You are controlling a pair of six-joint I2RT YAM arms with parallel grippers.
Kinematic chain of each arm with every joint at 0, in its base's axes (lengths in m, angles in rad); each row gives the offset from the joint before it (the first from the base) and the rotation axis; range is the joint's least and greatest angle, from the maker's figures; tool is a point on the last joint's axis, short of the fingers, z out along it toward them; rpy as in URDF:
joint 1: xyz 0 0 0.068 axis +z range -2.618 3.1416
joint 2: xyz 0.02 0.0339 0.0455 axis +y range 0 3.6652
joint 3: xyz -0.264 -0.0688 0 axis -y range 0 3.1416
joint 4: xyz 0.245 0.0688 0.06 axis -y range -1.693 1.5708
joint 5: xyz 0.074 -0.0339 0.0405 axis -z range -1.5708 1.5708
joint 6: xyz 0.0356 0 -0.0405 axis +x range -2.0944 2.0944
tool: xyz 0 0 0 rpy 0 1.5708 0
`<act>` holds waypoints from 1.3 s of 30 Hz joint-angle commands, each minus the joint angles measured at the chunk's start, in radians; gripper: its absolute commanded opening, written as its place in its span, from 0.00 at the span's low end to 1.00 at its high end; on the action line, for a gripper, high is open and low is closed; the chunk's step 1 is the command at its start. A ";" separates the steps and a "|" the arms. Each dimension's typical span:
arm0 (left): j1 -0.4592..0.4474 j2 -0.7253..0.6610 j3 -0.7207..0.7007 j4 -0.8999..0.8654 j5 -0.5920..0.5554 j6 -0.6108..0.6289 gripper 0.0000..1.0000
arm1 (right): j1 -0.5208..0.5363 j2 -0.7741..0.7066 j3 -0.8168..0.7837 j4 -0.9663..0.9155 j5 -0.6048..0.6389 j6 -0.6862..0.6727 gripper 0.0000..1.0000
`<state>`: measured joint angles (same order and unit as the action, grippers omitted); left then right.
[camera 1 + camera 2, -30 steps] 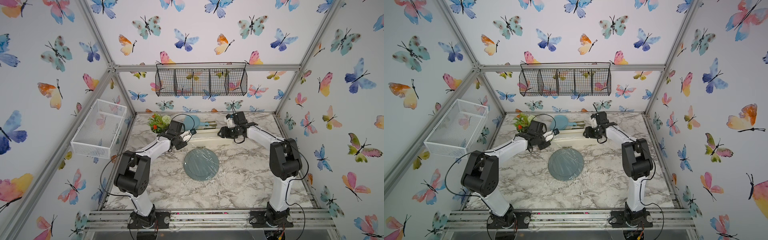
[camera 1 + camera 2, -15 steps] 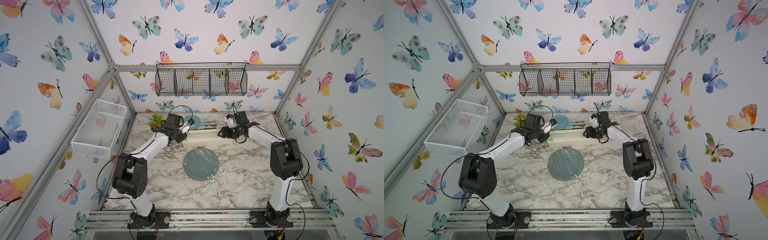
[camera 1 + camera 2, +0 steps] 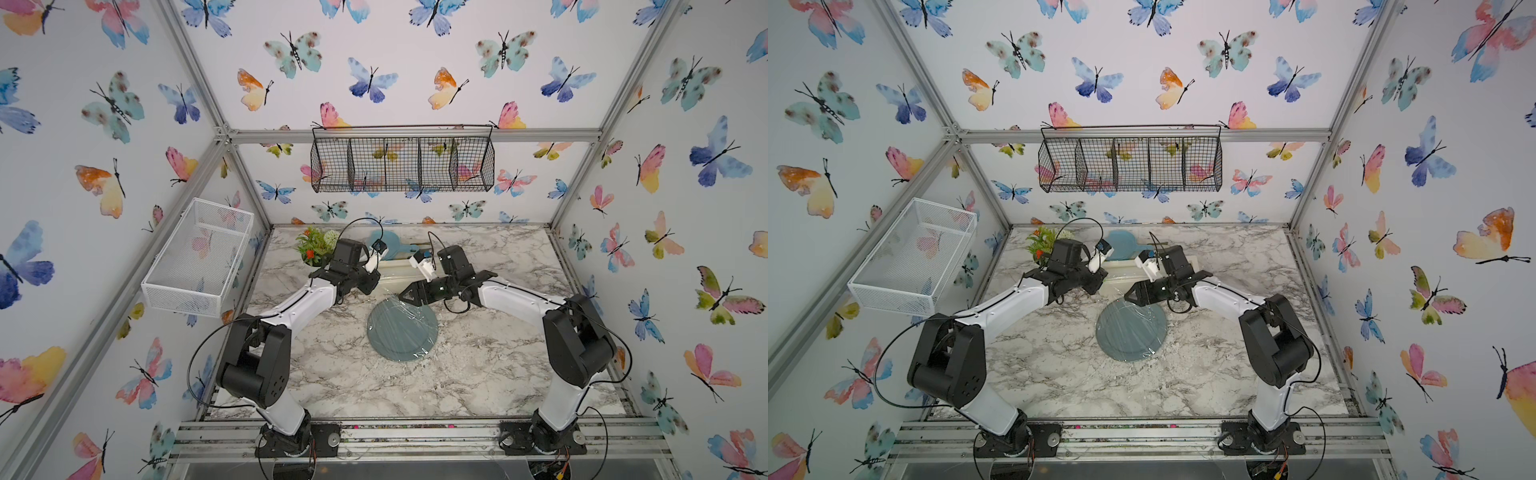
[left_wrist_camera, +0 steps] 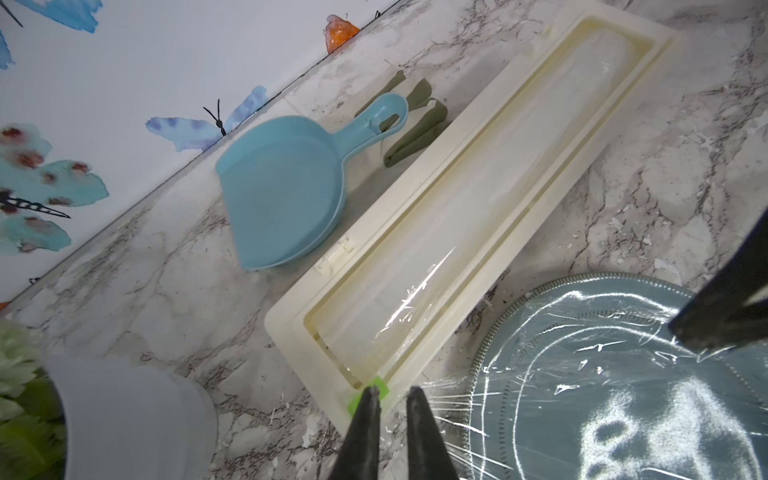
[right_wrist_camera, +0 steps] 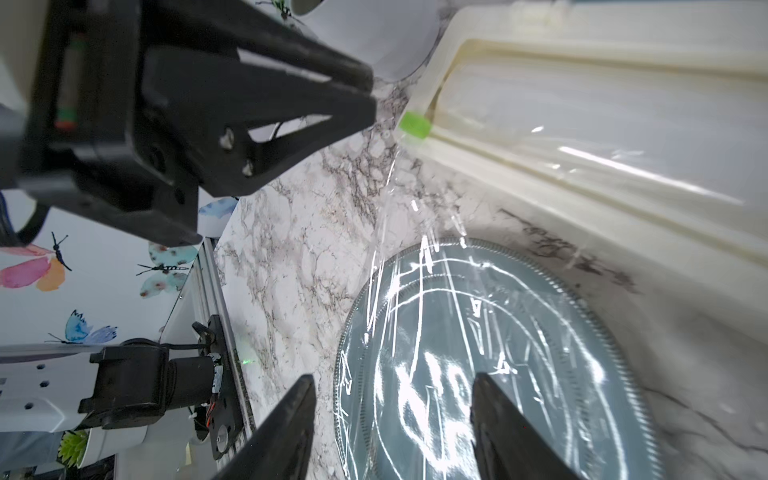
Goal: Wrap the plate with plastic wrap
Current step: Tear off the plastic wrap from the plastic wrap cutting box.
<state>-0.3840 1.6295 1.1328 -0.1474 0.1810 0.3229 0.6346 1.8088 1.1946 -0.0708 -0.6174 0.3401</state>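
One plate (image 3: pixel 402 332) lies flat, plastic wrap (image 5: pixel 419 291) draped over it | box (image 4: pixel 457 208) just beside plate | left gripper (image 4: pixel 392 390) beside plate, fingers narrowly parted | right gripper (image 5: pixel 392 375) above plate, spread wide

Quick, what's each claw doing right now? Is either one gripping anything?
Left claw: open just a crack, nothing between its tips.
Right claw: wide open, empty, by the plate.

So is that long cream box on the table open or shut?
Open. In the left wrist view the cream box shows its hollow inside, with the roll of plastic wrap lying uncovered in it.
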 commanded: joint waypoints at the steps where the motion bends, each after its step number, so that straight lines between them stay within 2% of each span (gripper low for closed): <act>1: 0.024 0.027 0.016 0.044 0.033 -0.131 0.16 | 0.006 0.019 -0.056 0.224 0.095 0.082 0.62; 5: 0.057 0.081 0.070 -0.006 0.064 -0.187 0.17 | 0.018 0.063 -0.056 0.360 0.118 0.114 0.62; 11: 0.057 0.137 0.083 0.001 0.065 -0.209 0.17 | 0.020 0.209 0.090 0.303 0.057 0.076 0.62; 19: 0.062 0.216 0.134 -0.038 0.083 -0.220 0.16 | 0.020 0.319 0.179 0.291 -0.030 0.054 0.63; 26: 0.063 0.257 0.166 -0.058 0.092 -0.221 0.14 | 0.021 0.406 0.255 0.328 -0.113 0.090 0.63; 32: 0.065 0.261 0.156 -0.050 0.102 -0.218 0.13 | 0.025 0.468 0.305 0.338 -0.128 0.109 0.62; 37: 0.065 0.274 0.161 -0.055 0.110 -0.217 0.11 | 0.026 0.513 0.334 0.330 -0.111 0.126 0.53; 39: 0.065 0.279 0.165 -0.060 0.106 -0.213 0.11 | 0.025 0.522 0.343 0.301 -0.058 0.135 0.48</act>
<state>-0.3218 1.8786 1.2949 -0.1589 0.2687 0.1078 0.6720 2.2776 1.5246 0.2745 -0.7769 0.4538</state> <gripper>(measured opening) 0.111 0.495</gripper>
